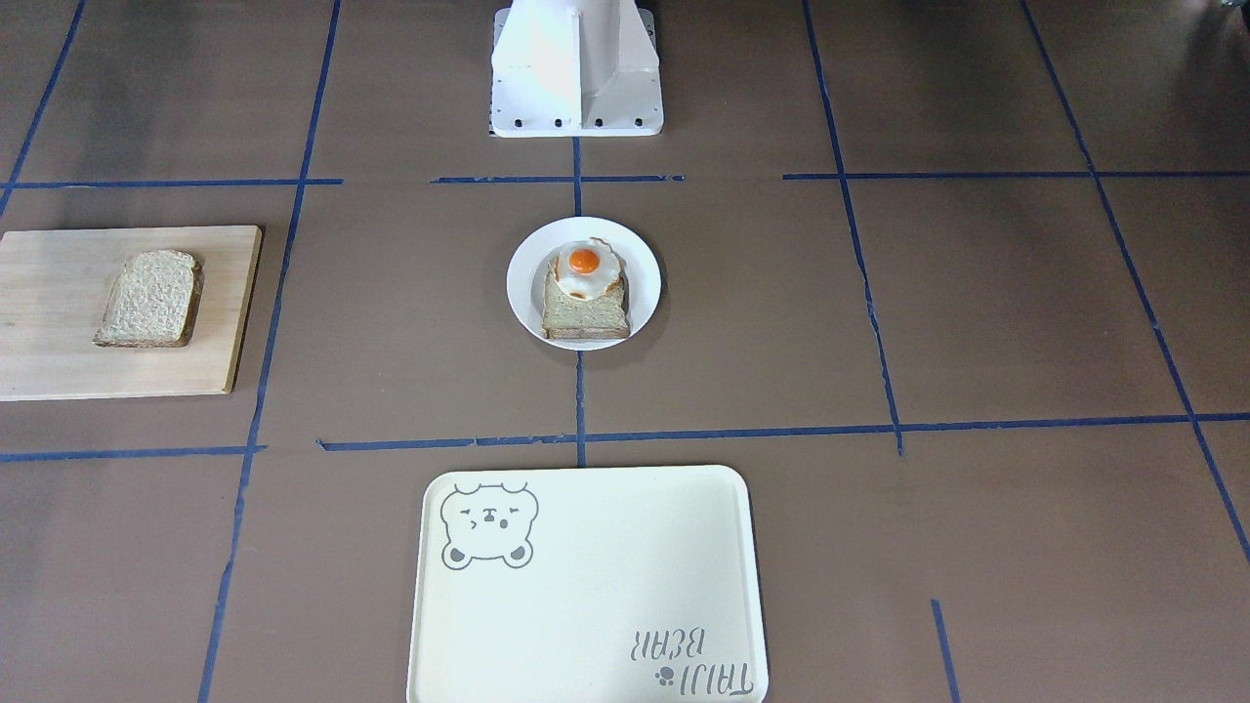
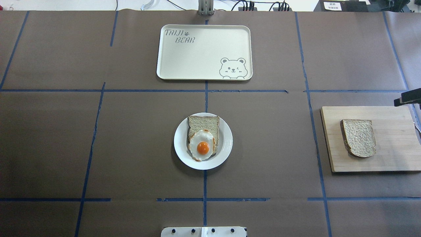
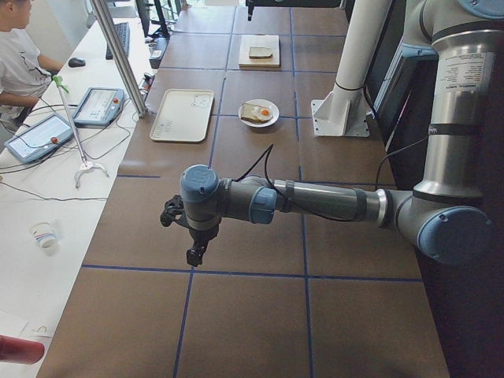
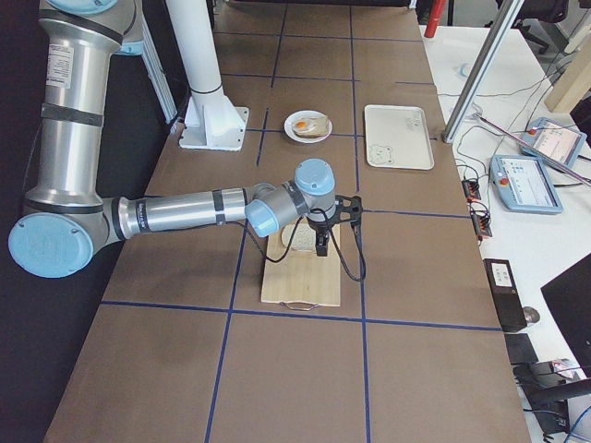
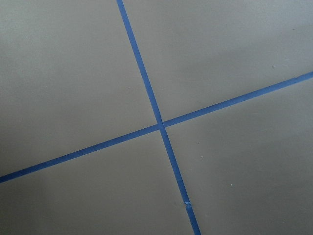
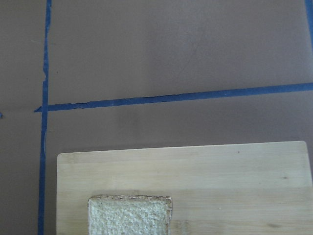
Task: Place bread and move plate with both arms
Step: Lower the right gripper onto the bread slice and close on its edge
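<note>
The bread [image 2: 358, 137] lies flat on a wooden board [image 2: 394, 144] at the table's right; it also shows in the front view [image 1: 149, 298] and at the bottom of the right wrist view [image 6: 129, 214]. The plate [image 2: 227, 141] sits at the table's middle and bears a pale toast slice with a fried egg [image 2: 203, 146]. My right gripper [image 4: 321, 245] hovers above the board beside the bread, fingers pointing down; it is open. My left gripper [image 3: 193, 253] hangs over bare table far to the left, away from everything; it is open.
A cream tray with a bear drawing [image 2: 204, 49] lies beyond the plate, at the far side of the table. The robot's white base [image 1: 576, 78] stands on the near side of the plate. Blue tape lines cross the brown table. An operator sits at a side desk [image 3: 20, 55].
</note>
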You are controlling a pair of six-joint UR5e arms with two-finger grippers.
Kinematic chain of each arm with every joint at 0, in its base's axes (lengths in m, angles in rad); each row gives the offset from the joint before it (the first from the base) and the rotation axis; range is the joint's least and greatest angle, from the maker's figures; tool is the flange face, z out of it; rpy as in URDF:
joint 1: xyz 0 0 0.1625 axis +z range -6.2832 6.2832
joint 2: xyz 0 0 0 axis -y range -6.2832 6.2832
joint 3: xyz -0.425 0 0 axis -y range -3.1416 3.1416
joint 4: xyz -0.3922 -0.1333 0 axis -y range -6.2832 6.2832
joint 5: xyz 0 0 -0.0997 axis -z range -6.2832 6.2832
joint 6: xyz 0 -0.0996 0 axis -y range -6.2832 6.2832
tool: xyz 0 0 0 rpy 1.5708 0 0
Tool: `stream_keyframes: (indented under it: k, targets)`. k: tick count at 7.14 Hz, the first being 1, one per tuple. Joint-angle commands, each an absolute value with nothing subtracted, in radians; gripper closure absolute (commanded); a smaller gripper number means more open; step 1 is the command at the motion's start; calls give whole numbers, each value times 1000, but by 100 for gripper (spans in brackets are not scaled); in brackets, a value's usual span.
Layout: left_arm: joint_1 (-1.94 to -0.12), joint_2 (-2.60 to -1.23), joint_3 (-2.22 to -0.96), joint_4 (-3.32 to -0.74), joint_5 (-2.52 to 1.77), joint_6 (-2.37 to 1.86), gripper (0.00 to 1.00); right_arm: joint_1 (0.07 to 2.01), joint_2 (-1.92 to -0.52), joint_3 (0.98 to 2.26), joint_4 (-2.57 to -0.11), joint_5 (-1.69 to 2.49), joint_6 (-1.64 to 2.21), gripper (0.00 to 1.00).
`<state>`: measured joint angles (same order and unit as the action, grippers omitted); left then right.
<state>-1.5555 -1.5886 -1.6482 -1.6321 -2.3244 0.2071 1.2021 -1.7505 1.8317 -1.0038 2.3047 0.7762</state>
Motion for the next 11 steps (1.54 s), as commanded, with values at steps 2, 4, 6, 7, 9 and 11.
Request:
stream_keyframes:
  k: [2,4,6,7,9,11]
  targets:
    - [-1555,-1589,-1647,-1632,-2324,207,0,1092,-1758,1663,-681,2243,940,2]
    - [-1555,-1589,-1647,-1632,-2324,207,0,1017,-1761,1643,-650,2201,951,4]
    - [-1555,-1589,-1646,-1632,-2324,207,0,985,-1769,1641,-650,2203,950,11]
    - [-1555,-1589,-1646,-1632,-2324,207,0,974,-1769,1637,-650,2206,950,13]
    - [-1555,-1589,-1644,-1632,-2324,207,0,970,-1769,1625,-649,2209,950,16]
    - [-1555,-1591,-1644,-1632,-2324,207,0,960,-1767,1620,-650,2209,950,19]
